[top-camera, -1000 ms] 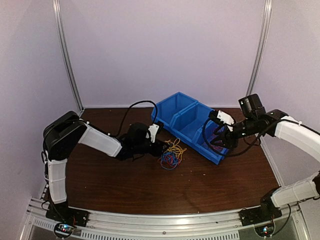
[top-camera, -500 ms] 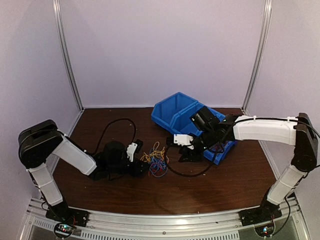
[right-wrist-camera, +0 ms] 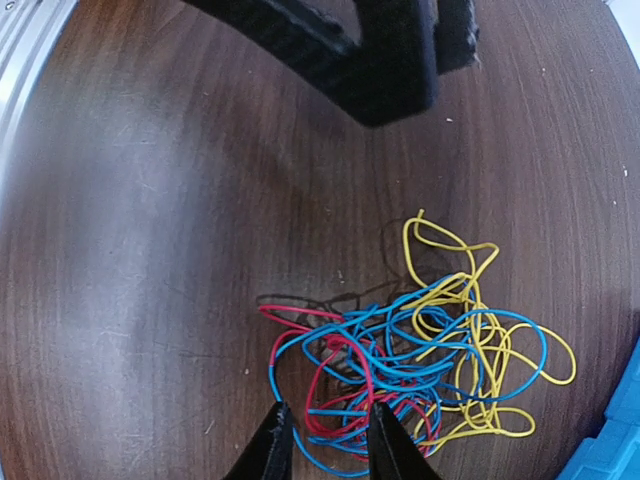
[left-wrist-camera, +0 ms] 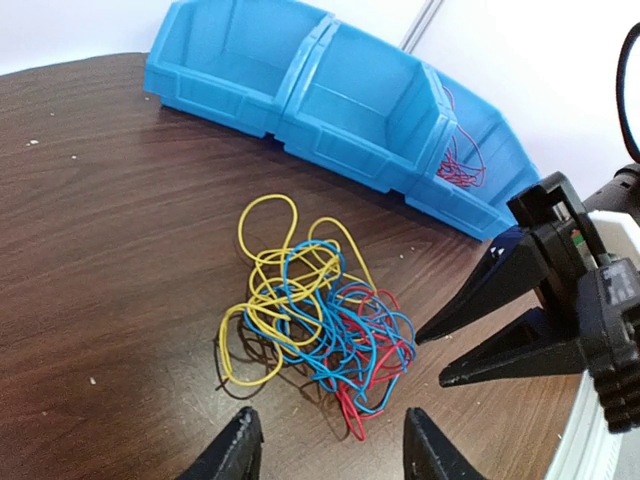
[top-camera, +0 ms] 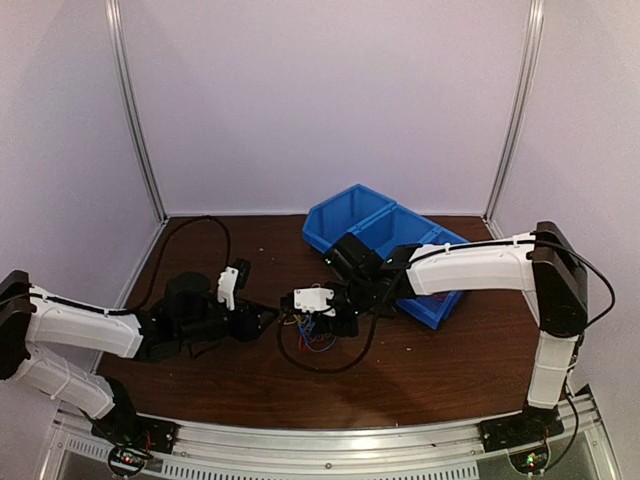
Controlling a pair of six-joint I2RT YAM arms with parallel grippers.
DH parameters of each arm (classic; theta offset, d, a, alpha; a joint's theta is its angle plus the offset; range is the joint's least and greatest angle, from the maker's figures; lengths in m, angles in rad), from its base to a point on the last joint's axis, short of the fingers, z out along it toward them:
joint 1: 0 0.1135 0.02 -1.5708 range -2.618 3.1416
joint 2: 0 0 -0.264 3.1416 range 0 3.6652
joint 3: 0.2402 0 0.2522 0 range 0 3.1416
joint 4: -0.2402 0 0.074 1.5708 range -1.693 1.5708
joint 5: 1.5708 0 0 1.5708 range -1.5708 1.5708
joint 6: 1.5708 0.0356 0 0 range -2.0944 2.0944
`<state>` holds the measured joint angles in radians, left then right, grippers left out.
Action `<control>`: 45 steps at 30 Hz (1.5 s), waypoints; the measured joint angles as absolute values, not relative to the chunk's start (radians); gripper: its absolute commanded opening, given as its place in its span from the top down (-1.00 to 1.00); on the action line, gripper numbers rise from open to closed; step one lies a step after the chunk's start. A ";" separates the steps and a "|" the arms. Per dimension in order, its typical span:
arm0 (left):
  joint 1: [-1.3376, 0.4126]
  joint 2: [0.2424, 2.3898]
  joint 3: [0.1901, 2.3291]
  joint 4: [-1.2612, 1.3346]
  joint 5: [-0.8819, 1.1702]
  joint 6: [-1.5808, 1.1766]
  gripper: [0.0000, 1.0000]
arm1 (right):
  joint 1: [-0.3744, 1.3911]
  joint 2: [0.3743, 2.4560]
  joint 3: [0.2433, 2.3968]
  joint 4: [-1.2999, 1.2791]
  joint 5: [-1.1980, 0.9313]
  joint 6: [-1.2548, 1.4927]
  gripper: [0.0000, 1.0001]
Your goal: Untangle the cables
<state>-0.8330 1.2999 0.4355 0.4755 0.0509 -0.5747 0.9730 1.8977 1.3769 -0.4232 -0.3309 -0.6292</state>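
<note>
Tangled thin wire cables [left-wrist-camera: 320, 310]; left gripper [left-wrist-camera: 330, 425] gapes, right gripper [right-wrist-camera: 325, 420] narrowly parted, perhaps straddling strands.

Dark wooden table [top-camera: 430, 370], tangle of coloured cables [left-wrist-camera: 320, 300] at its middle, row of blue bins [left-wrist-camera: 350, 110] behind

From above, my right gripper [top-camera: 305, 318] covers much of the cables [top-camera: 322, 340], and I can't sort colours there. Left gripper [left-wrist-camera: 330, 432] fingers run off the bottom edge. The blue bin [left-wrist-camera: 455, 205] wall hides part of what look like red strands.
</note>
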 measured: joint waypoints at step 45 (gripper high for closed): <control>-0.833 1.280 0.420 0.395 -0.071 -0.505 -0.02 | 0.964 1.985 1.502 -0.456 -0.248 -0.550 0.54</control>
